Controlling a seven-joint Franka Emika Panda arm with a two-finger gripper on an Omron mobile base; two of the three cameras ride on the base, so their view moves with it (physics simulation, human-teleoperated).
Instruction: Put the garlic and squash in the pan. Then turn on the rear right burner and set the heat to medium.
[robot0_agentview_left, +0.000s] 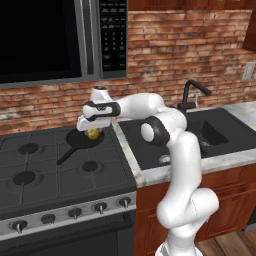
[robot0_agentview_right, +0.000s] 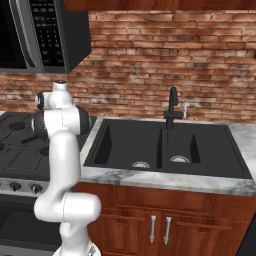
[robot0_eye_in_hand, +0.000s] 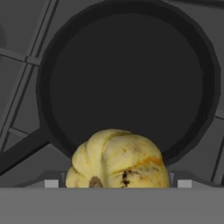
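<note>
1. Right now the end effector hangs over the stove, its jaws set wide around the squash, which sits between them.
2. Below it the pan rests empty on the rear right burner grate, handle pointing toward the front.
3. Knobs line the stove's front edge.

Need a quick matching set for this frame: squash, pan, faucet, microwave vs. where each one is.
Things:
1. squash
2. pan
3. faucet
4. microwave

Places:
A. mounted above the stove
B. behind the black sink
C. on the rear right burner grate
D. between the jaws, over the pan's rim

Pairs: 1-D, 2-C, 3-B, 4-A
</note>
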